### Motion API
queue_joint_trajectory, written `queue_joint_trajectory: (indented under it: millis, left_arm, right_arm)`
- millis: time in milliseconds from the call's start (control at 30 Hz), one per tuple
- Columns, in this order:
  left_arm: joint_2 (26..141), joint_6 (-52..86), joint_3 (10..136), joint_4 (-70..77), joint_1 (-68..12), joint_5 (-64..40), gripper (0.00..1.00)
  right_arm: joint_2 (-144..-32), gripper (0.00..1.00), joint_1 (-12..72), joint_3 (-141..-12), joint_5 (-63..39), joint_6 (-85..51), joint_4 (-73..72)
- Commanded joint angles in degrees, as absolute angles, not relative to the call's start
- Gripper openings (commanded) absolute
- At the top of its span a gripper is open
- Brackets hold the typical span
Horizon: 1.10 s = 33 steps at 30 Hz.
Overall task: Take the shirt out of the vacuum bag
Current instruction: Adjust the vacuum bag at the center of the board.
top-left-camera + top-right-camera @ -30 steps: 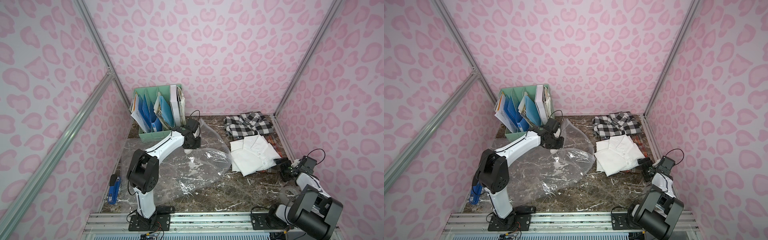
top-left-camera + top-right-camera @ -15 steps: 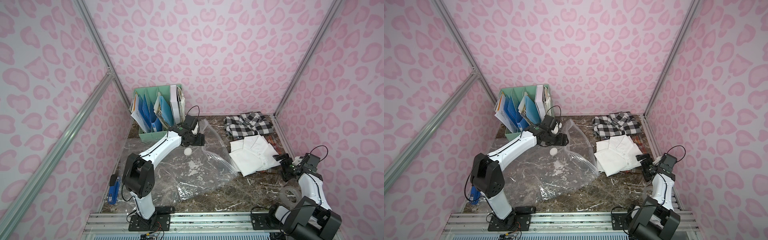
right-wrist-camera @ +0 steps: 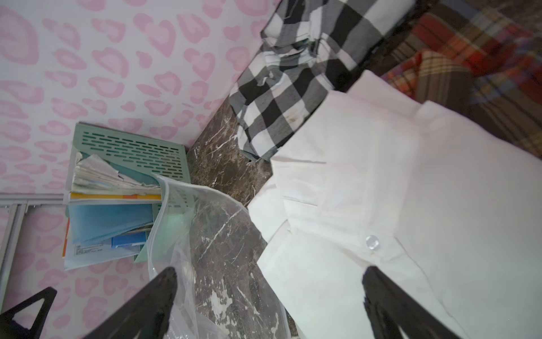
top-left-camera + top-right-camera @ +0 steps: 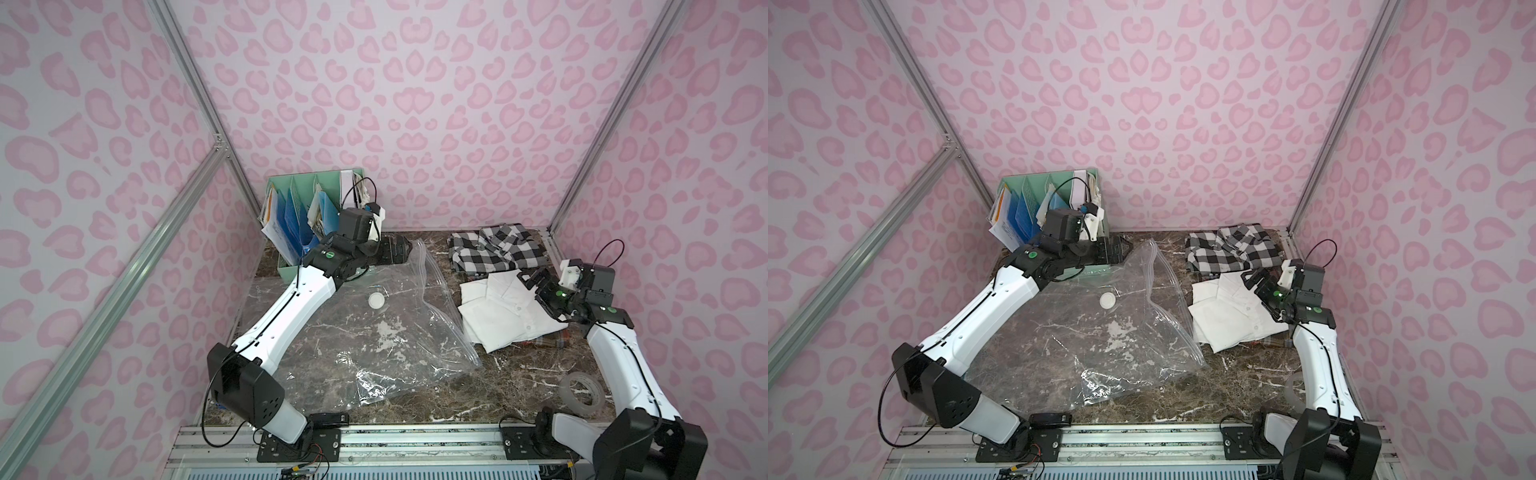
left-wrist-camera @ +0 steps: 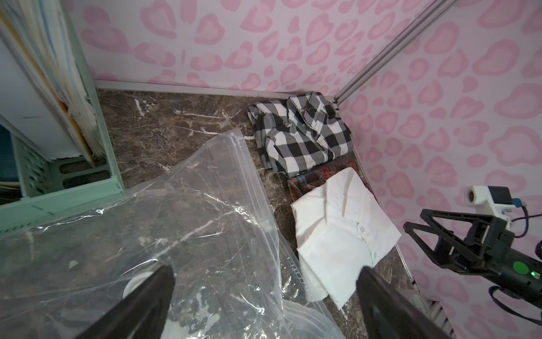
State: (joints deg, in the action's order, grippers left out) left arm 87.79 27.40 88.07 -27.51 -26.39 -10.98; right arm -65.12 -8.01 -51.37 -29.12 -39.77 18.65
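The clear vacuum bag (image 4: 374, 345) (image 4: 1100, 340) lies flat on the marble table, its white valve (image 4: 377, 300) facing up and its zip edge toward the right. Nothing shows inside it. A folded white shirt (image 4: 507, 311) (image 4: 1233, 316) (image 3: 381, 205) lies on the table just right of the bag. My left gripper (image 4: 399, 253) (image 5: 265, 273) hangs open above the bag's far corner, holding nothing. My right gripper (image 4: 534, 278) (image 3: 269, 273) hovers open over the shirt's right edge, with nothing between its fingers.
A green file organiser (image 4: 307, 216) full of papers stands at the back left. A black-and-white checked shirt (image 4: 494, 249) lies at the back right. A plaid cloth (image 4: 552, 343) peeks from under the white shirt. A tape roll (image 4: 582, 392) sits at the front right.
My left gripper opened and let go of the bag, which dropped flat, then rose straight up. My right arm lifted and moved over the white shirt's edge.
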Motion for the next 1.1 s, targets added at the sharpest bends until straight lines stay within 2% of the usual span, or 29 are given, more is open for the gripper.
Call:
queue_joint_trajectory:
  millis: [0, 133, 233, 500, 633, 733, 833, 933, 1067]
  left_arm:
    - [84.8, 30.5, 83.0, -26.0, -24.7, -8.0, 0.98]
    - [82.4, 32.7, 77.1, -29.1, -21.0, -5.3, 0.98]
    - [79.7, 32.1, 74.2, -28.4, -18.4, -4.1, 0.98]
    - [73.9, 29.8, 68.0, -23.4, -10.4, -4.0, 0.98]
    - [73.2, 29.8, 66.5, -22.7, -8.8, -4.6, 0.98]
    - [72.7, 29.8, 65.2, -22.4, -8.8, -4.4, 0.98]
    - [71.3, 29.5, 63.5, -23.1, -8.7, -2.9, 0.98]
    - [70.0, 28.7, 61.9, -23.6, -8.3, -2.7, 0.98]
    - [69.1, 28.0, 61.2, -24.7, -8.0, -2.2, 0.98]
  right_arm:
    - [-65.3, 0.99, -0.9, -53.1, -31.0, -38.4, 11.1]
    - [-72.1, 0.99, 15.2, -58.8, -30.3, -36.5, 12.9]
    - [-75.1, 0.99, 22.5, -60.3, -29.0, -35.9, 11.1]
    - [-82.1, 0.99, 31.0, -64.7, -35.9, -36.1, 4.7]
    - [-91.7, 0.99, 35.0, -70.6, -35.7, -35.5, 9.7]
    - [-97.4, 0.98, 34.9, -71.6, -32.0, -36.1, 11.5]
    - [-100.9, 0.95, 30.8, -68.4, -29.2, -40.4, 9.0]
    - [-101.3, 0.93, 26.4, -64.4, -27.3, -43.3, 7.3]
    - [-100.1, 0.94, 25.1, -63.9, -25.9, -40.8, 10.5]
